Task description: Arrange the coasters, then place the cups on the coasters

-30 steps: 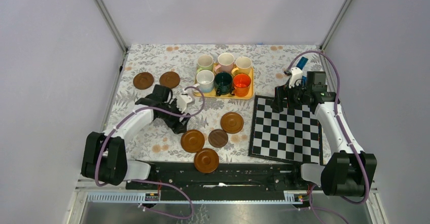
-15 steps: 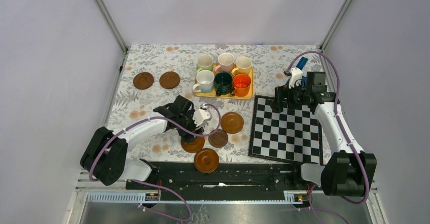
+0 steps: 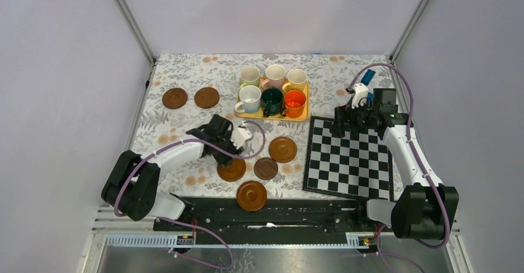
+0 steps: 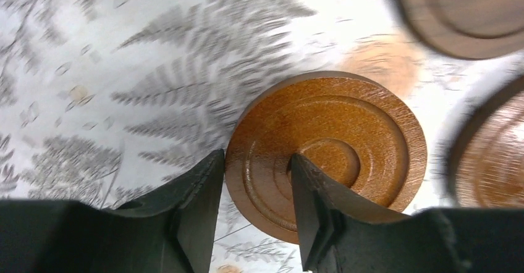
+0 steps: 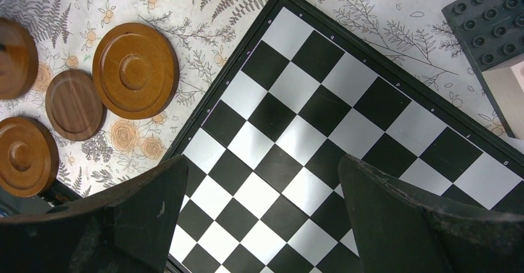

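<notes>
My left gripper is closing on a mid-brown coaster: one finger lies against its outer rim, the other presses inside near its raised centre. From above, that gripper and coaster are at the front middle of the table. Three more coasters lie close by, and two sit at the back left. Several cups, among them an orange one and a dark green one, stand on the yellow tray. My right gripper hangs open over the chequered board.
The chequered board covers the right front of the floral cloth. A dark studded brick and a blue piece lie at the back right. Metal frame posts and white walls close in the table.
My left arm came down a little over the front coasters and its jaws closed partway on the mid-brown one, which shifted slightly left. The right arm stayed still.
</notes>
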`<move>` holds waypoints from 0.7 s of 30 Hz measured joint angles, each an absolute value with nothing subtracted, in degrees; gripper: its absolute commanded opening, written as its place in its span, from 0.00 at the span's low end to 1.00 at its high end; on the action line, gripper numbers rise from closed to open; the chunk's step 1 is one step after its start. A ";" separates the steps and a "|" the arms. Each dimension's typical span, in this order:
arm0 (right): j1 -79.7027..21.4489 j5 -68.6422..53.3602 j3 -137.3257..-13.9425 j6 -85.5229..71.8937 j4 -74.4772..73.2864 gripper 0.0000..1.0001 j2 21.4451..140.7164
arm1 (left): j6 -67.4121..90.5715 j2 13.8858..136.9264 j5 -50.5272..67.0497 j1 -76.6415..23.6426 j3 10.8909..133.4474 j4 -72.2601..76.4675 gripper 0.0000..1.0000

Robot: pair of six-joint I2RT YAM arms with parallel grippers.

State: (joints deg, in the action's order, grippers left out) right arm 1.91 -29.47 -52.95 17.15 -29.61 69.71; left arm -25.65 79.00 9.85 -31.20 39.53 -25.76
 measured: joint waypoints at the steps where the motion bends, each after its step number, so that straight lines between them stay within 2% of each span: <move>1: 1.91 -29.47 -52.95 17.15 -29.54 0.98 69.71 | -25.65 79.37 10.07 -29.21 39.83 -25.82 0.41; 14: 1.91 -29.43 -52.80 17.19 -29.23 0.98 69.71 | -29.52 91.07 12.19 7.35 51.07 -27.29 0.32; 21: 1.91 -29.36 -52.71 17.61 -29.21 0.98 69.71 | -29.47 98.74 10.83 18.28 59.57 -26.02 0.32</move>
